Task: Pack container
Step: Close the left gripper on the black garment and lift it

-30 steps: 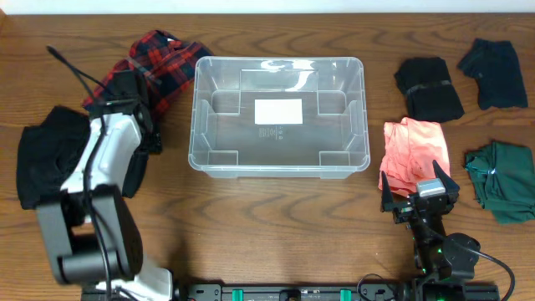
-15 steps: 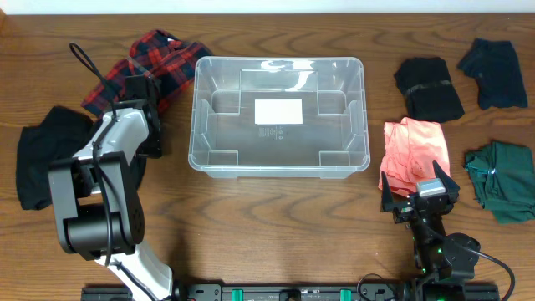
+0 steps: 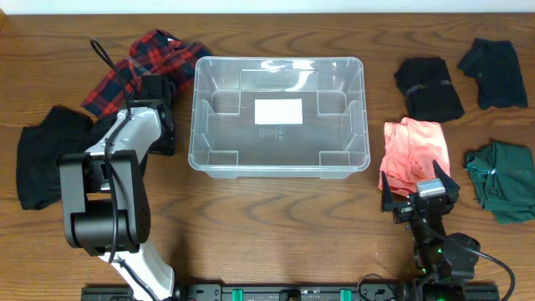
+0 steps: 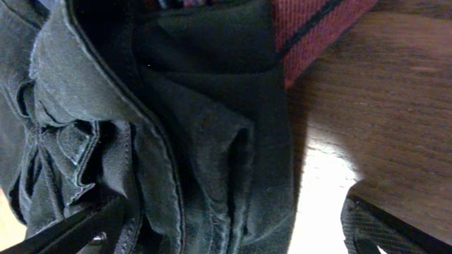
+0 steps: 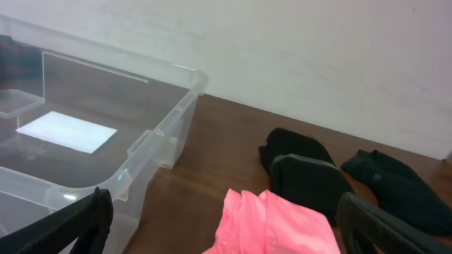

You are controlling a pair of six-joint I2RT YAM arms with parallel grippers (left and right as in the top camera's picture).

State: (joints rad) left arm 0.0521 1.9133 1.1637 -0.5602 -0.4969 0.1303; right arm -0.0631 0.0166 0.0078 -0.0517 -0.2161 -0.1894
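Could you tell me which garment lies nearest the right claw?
The coral-pink folded cloth garment, directly before the right claw; every other garment lies farther off.

White-and-black left arm (image 3: 125, 140), looping black cable (image 3: 104, 60), black right end effector (image 3: 420, 196)

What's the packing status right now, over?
Left hand open over dark garment. Right hand open by pink garment. Container empty, nothing blocking its opening.

A: What blocks the container (image 3: 197, 109) on its left?
B: The left arm (image 3: 132, 138), just beside that wall, at the plaid shirt's (image 3: 163, 52) edge.
A: And on the right?
B: Bare table (image 3: 376, 109) lies between its wall and the pink garment (image 3: 414, 146); its top stands uncovered
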